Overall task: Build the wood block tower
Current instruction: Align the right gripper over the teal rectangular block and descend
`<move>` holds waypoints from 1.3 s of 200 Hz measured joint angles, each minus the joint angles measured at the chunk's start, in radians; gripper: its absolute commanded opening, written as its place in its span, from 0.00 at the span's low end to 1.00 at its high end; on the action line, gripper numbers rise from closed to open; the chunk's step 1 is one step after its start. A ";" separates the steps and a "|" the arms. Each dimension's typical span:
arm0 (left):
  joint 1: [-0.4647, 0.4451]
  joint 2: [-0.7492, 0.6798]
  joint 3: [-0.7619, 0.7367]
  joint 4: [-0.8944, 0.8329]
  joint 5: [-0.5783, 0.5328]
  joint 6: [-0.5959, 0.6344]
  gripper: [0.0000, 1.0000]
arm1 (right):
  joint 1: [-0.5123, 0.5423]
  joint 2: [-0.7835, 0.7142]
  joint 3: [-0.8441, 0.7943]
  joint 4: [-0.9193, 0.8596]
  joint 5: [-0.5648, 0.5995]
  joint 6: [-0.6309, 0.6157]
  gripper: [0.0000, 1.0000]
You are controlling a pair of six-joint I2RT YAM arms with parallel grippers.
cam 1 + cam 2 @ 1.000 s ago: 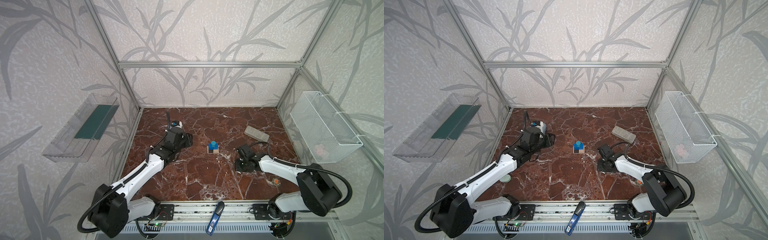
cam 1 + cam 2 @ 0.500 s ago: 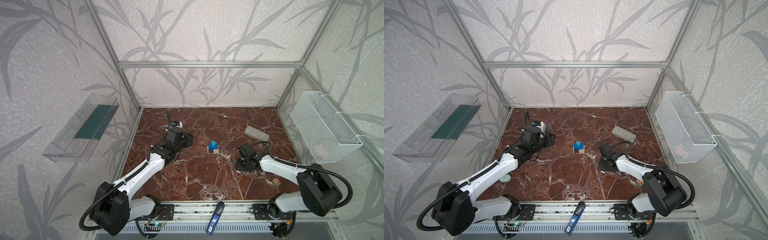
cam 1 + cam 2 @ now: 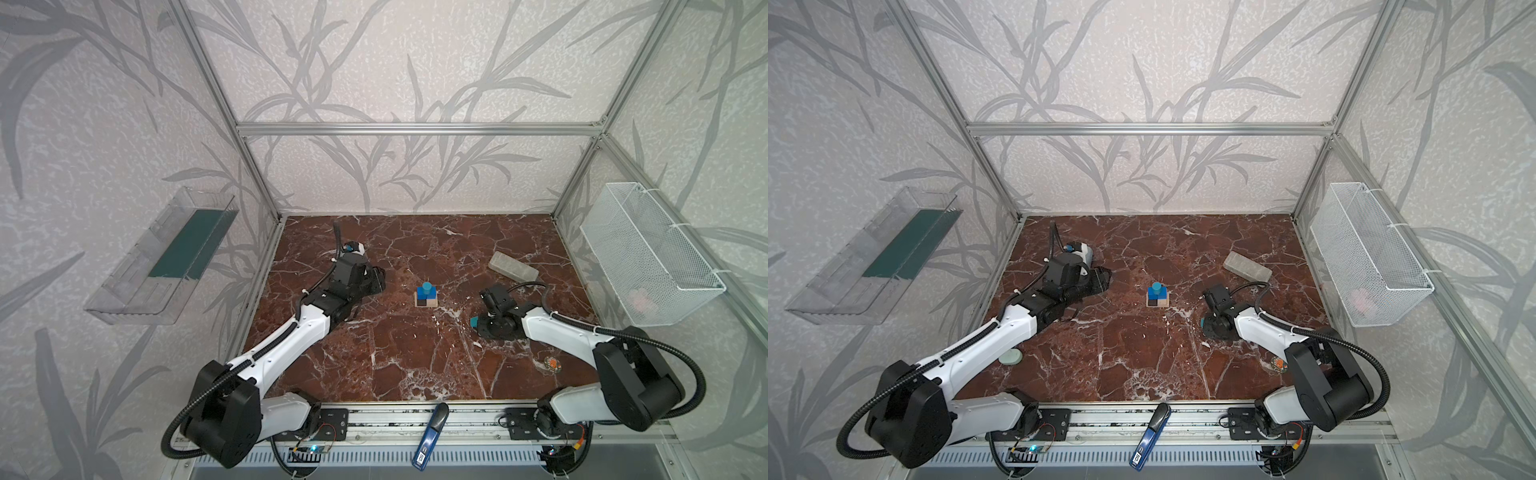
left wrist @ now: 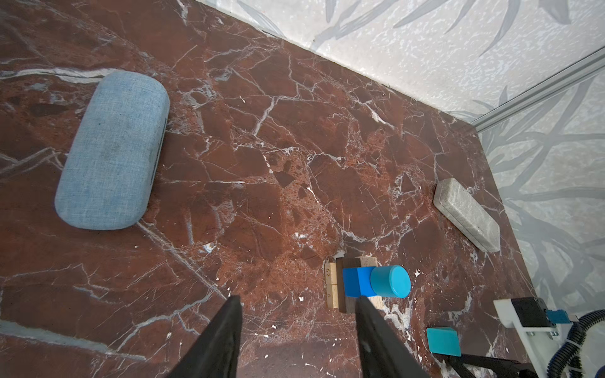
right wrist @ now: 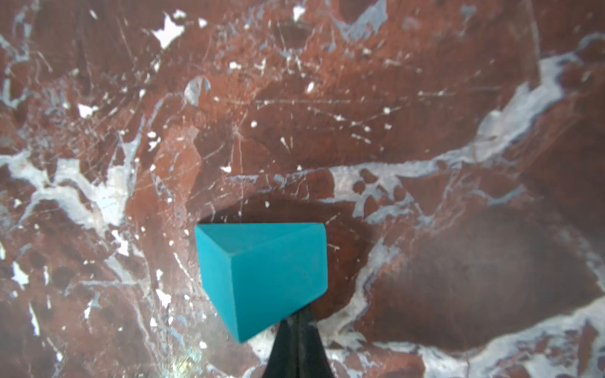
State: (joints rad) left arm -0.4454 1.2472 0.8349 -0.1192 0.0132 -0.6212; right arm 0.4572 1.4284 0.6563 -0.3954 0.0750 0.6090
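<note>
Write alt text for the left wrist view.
The open left gripper faces a tower: pale and dark bars, a blue cube, a blue cylinder on top. A grey-blue case, a grey brick and a teal block lie apart on the marble table.

Left arm (image 3: 291, 334) extended forward, the left gripper (image 4: 296, 299) held with jaws parted and empty; right arm (image 3: 552, 332) lay low, the right gripper (image 5: 299, 314) closed tight, pointing inward.

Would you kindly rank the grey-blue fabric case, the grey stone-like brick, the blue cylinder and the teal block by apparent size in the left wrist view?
1. grey-blue fabric case
2. grey stone-like brick
3. blue cylinder and teal block: too alike to rank; the cylinder, standing higher, may be nearer the camera.
</note>
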 measured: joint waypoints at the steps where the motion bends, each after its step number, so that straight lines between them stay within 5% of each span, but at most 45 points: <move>1: 0.000 0.000 0.000 0.000 0.000 0.000 0.54 | 0.000 0.000 0.001 0.000 0.000 0.000 0.00; 106: 0.023 0.000 0.000 0.000 0.008 0.000 0.54 | -0.029 0.096 0.090 -0.001 0.017 -0.020 0.00; 196: 0.042 -0.019 0.000 0.000 0.013 -0.002 0.54 | -0.033 -0.117 0.101 -0.114 0.060 -0.016 0.54; 260: 0.053 -0.019 -0.001 0.001 0.026 -0.004 0.54 | -0.011 -0.154 0.101 -0.109 0.047 0.035 0.58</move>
State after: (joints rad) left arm -0.3923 1.2282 0.8337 -0.1184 0.0387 -0.6250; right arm 0.4465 1.2739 0.7574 -0.5049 0.1223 0.6437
